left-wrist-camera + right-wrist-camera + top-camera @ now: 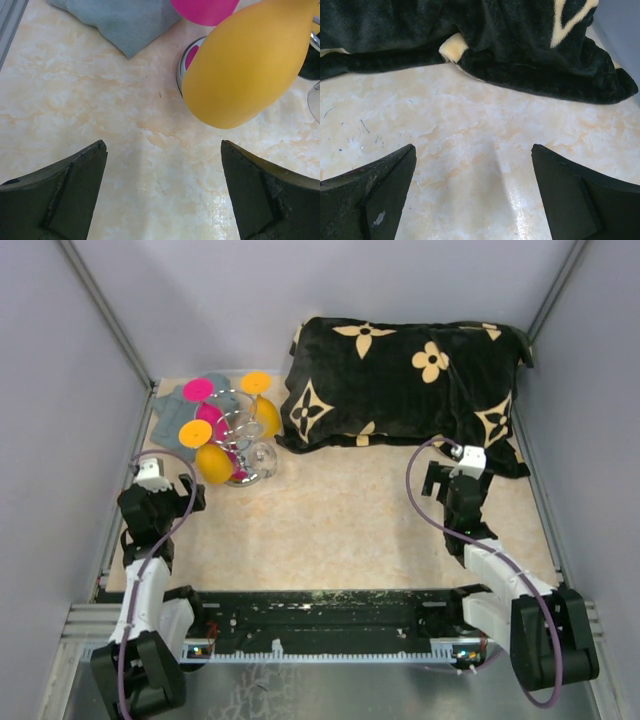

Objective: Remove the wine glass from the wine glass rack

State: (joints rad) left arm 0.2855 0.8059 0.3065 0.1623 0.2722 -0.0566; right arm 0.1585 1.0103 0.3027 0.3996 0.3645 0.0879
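Left gripper (162, 150) spread wide, yellow wine glass (213, 463) hung on wine glass rack (237, 435) upper left, right gripper (472, 150) spread too.

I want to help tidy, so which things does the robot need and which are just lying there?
Needed: rack; glasses on it; left tool, open beside them.
Just lying about: black pillow; grey cloth.

My left fingers (60, 200) are matt black, scuffed, grainy plastic, the marbled table (90, 110) is smooth with a soft sheen, the orange wine glass (250, 65) satiny, the wine glass rack (237, 420) mirror-bright chrome wire, the grey-blue cloth (125, 20) matt, and the black pillow (470, 30) plush.
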